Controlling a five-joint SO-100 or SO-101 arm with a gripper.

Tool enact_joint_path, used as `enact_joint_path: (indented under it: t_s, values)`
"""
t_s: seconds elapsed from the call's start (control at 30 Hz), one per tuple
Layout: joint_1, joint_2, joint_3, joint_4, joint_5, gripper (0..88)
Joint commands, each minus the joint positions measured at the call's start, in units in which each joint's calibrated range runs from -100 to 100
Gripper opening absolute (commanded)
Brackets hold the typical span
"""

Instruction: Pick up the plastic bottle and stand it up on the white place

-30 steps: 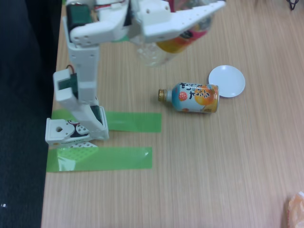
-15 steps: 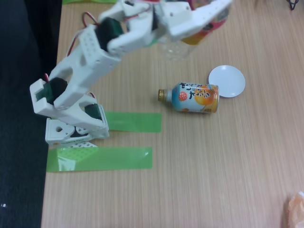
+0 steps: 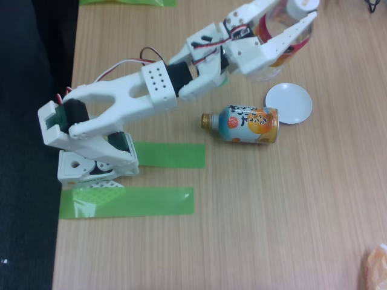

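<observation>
The plastic bottle (image 3: 278,56) is clear, with a white cap and an orange-red label, and it is lifted off the table at the upper right of the fixed view. My gripper (image 3: 288,22) is shut on it, one white finger (image 3: 297,31) lying across the label. The bottle tilts with its cap toward the top edge, and its clear bottom hangs just up and left of the white place (image 3: 289,103). This small round dish lies bare on the wood.
An orange-and-blue bottle-can (image 3: 246,124) with a gold cap lies on its side just left of the dish. Two green tape strips (image 3: 169,155) lie by the arm's base (image 3: 91,166) at the table's left edge. An orange object (image 3: 376,266) pokes in at the bottom right.
The arm has unfolded and reached to the right, carrying the bottle from the top middle over toward the dish. The dish and the bottle-can have not moved.
</observation>
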Motion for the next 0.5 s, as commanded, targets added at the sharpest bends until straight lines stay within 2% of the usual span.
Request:
enact_joint_path:
  t_s: [0.0, 0.13, 0.23, 0.47]
  values:
    - [-0.18, -1.16, 5.4, -8.47, 0.21, 12.5]
    - [0.12, -1.16, 12.28, -15.08, 0.32, 12.5]
    - [-0.03, -0.57, 15.73, -17.82, 2.47, 12.5]
    - [0.26, 9.34, 12.74, -25.98, 3.41, 12.5]
